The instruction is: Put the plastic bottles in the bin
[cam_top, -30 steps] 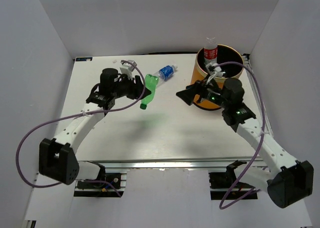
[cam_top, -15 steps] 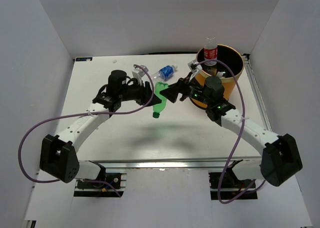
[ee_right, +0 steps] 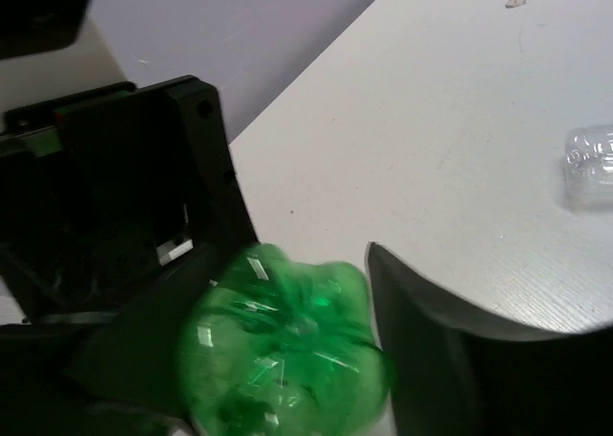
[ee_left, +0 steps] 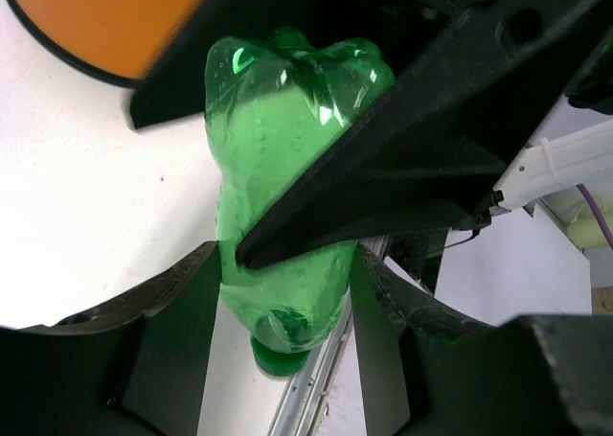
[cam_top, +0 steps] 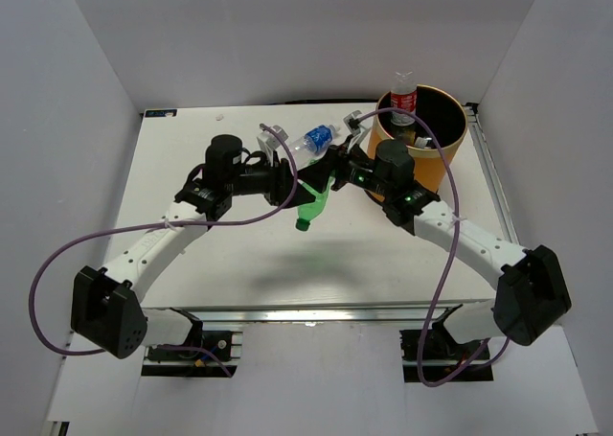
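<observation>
While the left gripper (cam_top: 290, 182) is clamped on the green bottle (cam_top: 314, 204) low on its body, close to the cap end, the right gripper (cam_top: 328, 172) faces it from the opposite side with its jaws spread. The left wrist view shows the left fingers (ee_left: 172, 297) pressing both flanks of the bottle, with the two dark right fingers (ee_left: 421, 149) reaching in around the far, rounded base. From the right wrist view that base sits directly ahead of the right gripper, between its jaws. A sliver of gap shows on one side, and I cannot tell whether the other jaw touches.

The bottle's long axis runs from one gripper to the other: base toward the right gripper, cap tilted down and away from it. The bottle is held above the tabletop (cam_top: 364, 254) and rests on nothing. This looks like a hand-over, and it turns on that alignment, so the right jaws should close across the base end, square to the axis, before the left lets go.

The bin (cam_top: 442, 168) stands just behind the right gripper, beside that arm's wrist, so the right arm is far the nearer carrier. A red-labelled bottle (cam_top: 403, 98) already pokes out of the bin, and a blue-labelled bottle (cam_top: 317, 139) lies on the tabletop just beyond both grippers.
</observation>
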